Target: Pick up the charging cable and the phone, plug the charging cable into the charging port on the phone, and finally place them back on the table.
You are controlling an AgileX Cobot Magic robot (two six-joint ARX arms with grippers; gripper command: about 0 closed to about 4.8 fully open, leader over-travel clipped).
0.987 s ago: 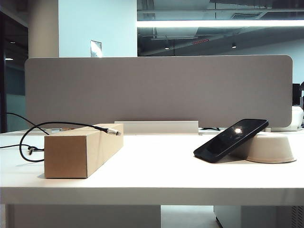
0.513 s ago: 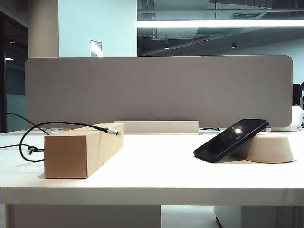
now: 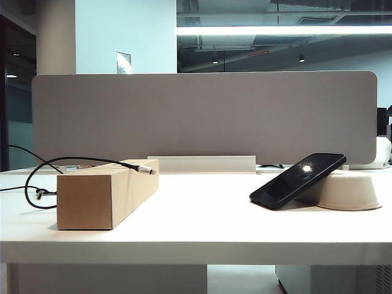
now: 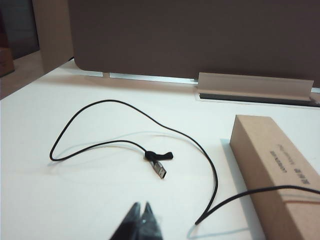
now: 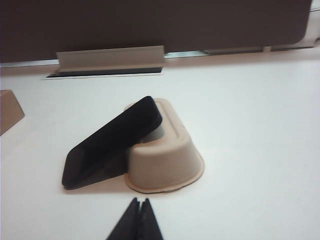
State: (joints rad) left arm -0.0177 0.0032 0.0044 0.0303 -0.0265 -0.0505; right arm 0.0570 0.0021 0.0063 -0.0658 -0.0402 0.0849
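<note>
A: White bench (image 3: 202,214), grey panel (image 3: 202,116) behind. Where's the cable (image 4: 125,107)?

B: My left jaws (image 4: 141,218) are clenched empty; plug (image 4: 160,170) lies at twelve o'clock.

A: The phone (image 5: 112,142)?

B: Eleven o'clock of my right jaws (image 5: 138,212), also clenched, leaning on the bowl (image 5: 167,162).

White table (image 3: 202,226) bears cardboard box (image 3: 104,193); charging cable (image 4: 100,107); phone (image 3: 297,179); upturned bowl (image 3: 349,190).

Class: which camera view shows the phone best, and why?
The right wrist view: the phone fills the middle, tilted, its raised end leaning on the upturned bowl, beyond the shut right gripper. The exterior view shows it smaller, from the side. The left wrist view misses it.
</note>
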